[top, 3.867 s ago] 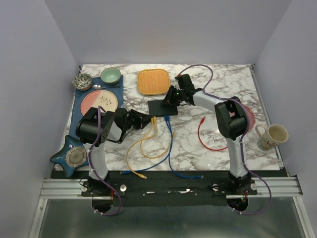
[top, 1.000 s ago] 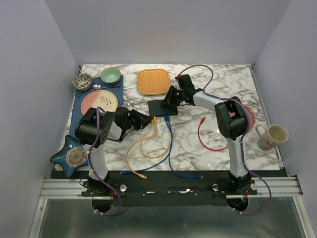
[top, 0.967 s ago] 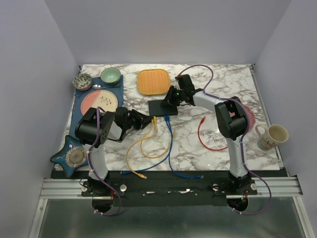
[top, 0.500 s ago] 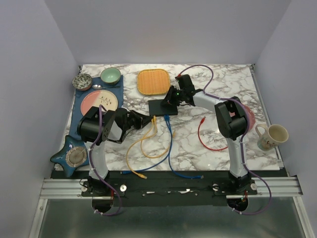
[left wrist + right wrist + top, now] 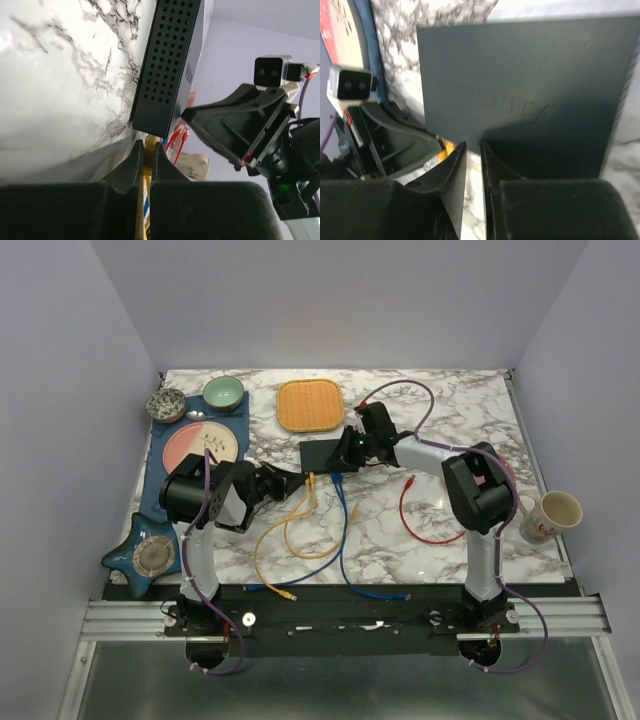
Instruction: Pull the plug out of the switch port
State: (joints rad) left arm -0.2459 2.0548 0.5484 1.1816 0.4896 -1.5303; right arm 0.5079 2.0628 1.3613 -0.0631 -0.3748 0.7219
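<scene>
The black switch (image 5: 322,454) lies flat in the middle of the marble table, and its vented side (image 5: 167,65) shows in the left wrist view. A yellow plug (image 5: 311,480) and a blue plug (image 5: 337,478) sit in its near edge. My left gripper (image 5: 299,481) reaches in low from the left, and its jaws (image 5: 148,144) are shut on the yellow plug (image 5: 148,151) right at the port. My right gripper (image 5: 350,448) hovers over the switch's right part. Its fingers (image 5: 472,147) stand a narrow gap apart at the edge of the switch top (image 5: 520,90), with only marble between them.
Yellow and blue cables (image 5: 300,540) loop toward the near edge. A red cable (image 5: 412,515) lies to the right, with a mug (image 5: 548,515) beyond it. A yellow square tray (image 5: 309,405) is behind the switch. Plates and bowls (image 5: 198,445) fill the left side.
My left jaws have closed on the yellow plug. The right arm has swung its elbow to the right and its gripper has slid a little nearer over the switch.
</scene>
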